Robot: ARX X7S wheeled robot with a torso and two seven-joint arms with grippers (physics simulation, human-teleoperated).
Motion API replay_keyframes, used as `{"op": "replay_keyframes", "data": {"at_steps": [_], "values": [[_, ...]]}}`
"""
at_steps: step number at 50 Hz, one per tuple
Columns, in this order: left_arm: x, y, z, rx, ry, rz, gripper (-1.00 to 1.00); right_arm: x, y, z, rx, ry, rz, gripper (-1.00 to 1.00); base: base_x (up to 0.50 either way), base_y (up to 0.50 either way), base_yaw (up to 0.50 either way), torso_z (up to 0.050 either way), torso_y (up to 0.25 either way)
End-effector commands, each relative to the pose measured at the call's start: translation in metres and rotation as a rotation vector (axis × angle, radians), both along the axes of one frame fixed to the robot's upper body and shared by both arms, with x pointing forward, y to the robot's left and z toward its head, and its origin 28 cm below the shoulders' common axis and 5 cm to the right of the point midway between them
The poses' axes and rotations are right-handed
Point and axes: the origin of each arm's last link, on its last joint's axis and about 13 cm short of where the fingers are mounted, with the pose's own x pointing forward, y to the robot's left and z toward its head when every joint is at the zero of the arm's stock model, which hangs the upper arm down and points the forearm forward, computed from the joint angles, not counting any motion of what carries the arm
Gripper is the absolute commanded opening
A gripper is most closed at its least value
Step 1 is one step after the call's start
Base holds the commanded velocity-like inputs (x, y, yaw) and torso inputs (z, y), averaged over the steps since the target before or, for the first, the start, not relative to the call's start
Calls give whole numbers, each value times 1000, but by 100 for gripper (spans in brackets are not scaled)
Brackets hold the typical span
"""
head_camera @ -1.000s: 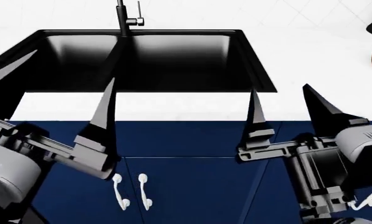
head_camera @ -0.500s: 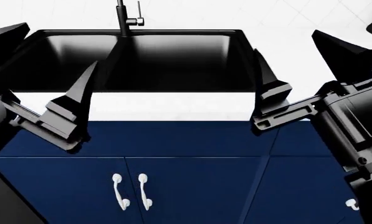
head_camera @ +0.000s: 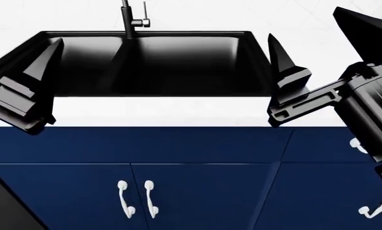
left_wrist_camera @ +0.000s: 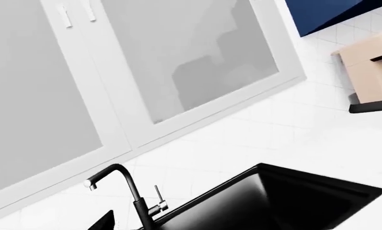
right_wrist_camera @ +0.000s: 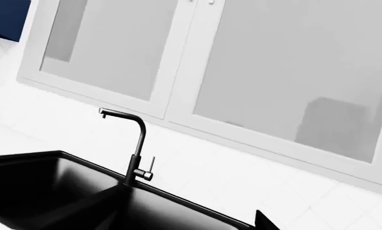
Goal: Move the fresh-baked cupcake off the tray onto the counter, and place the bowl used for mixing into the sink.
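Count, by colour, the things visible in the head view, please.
Black: 4, the sink, tap, left end effector, right end effector.
White: 1, the counter.
Navy: 1, the cabinets.
Total: 6.

— What's sitting in front there?
— The sink, a matte black double basin, is lying sunk into the white counter, its tall black tap rising at the far edge, left of centre.

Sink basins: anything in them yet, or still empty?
Empty, as far as shown. In the head view both basins of the sink are bare black; no bowl inside. The wrist views cut off the basin floors.
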Motion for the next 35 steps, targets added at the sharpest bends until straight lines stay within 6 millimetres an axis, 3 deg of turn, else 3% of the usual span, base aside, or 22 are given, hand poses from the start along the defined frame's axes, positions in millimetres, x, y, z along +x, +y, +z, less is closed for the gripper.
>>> {"op": "replay_keyframes", "data": {"at_steps": [1,35], "values": [[-5,1,5,16,-39,-10,100,2,1,-1,-34,-12,9,100,172,328,0,0,0],[-10,-2,4,70,-45,-37,100,-2,4,5,-80,-41,44,100,230,495,0,0,0]]}}
